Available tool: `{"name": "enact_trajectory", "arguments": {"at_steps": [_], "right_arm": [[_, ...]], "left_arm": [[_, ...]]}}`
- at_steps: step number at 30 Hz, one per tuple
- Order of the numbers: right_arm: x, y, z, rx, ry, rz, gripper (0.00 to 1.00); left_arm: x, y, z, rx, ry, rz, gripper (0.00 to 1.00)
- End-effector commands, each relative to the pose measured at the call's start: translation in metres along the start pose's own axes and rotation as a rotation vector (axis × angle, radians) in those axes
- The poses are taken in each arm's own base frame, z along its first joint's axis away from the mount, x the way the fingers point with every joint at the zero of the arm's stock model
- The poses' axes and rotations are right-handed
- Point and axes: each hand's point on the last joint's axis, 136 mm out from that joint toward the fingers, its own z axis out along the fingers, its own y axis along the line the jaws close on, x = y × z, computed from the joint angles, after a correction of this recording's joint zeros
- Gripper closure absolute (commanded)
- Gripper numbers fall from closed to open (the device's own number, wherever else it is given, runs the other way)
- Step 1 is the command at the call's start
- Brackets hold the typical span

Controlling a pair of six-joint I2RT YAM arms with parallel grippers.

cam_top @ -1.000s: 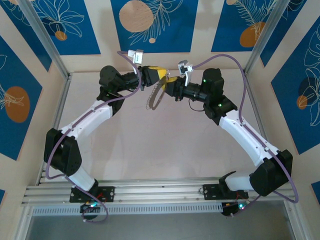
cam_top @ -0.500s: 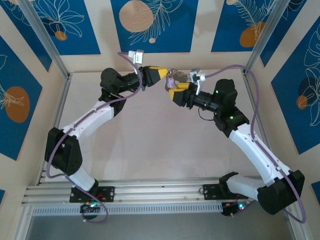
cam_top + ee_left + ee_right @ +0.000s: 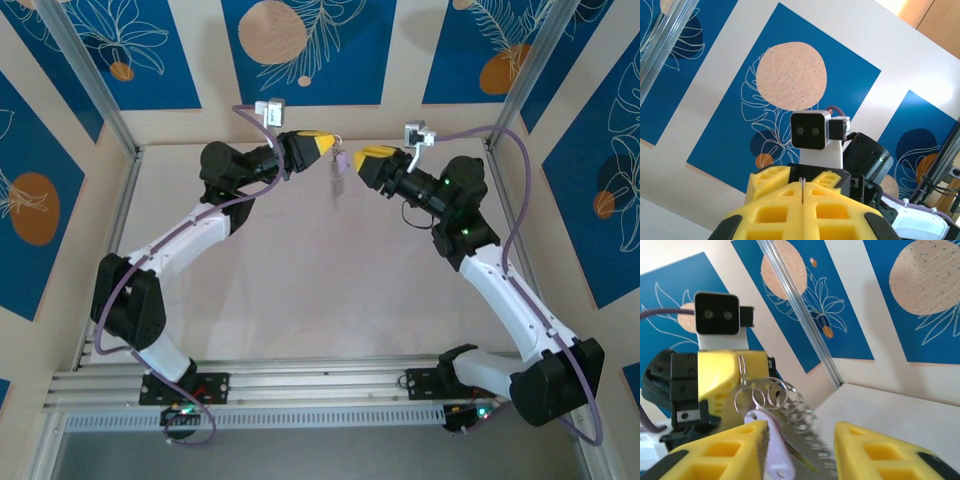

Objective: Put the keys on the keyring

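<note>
Left end effector [image 3: 322, 142] yellow; key [image 3: 777, 455] lilac-headed; keyring [image 3: 805, 440] silvery.

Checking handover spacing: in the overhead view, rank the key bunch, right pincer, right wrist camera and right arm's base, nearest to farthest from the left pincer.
1. The key bunch, hanging at the left pincer's tip.
2. The right pincer, just past it.
3. The right wrist camera, farther right.
4. The right arm's base, near edge.
</note>
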Motion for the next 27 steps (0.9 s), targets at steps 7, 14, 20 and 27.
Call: {"name": "enact_trajectory", "arguments": {"at_steps": [7, 14, 20, 27], "right_arm": [[-0.030, 0.030, 0.007, -0.111, -0.083, -0.038, 0.65], [-0.041, 0.032, 0.010, -0.135, -0.148, -0.023, 0.60], [-0.049, 0.030, 0.016, -0.165, -0.208, 0.021, 0.53], [-0.054, 0.024, 0.025, -0.177, -0.249, 0.060, 0.51]], "left_arm": [[-0.002, -0.005, 0.004, 0.031, -0.037, 0.013, 1.00], [-0.006, -0.002, 0.004, 0.030, -0.086, -0.012, 1.00], [-0.012, 0.006, -0.001, 0.000, -0.195, -0.066, 1.00], [-0.017, 0.007, -0.005, -0.008, -0.300, -0.105, 1.00]]}}
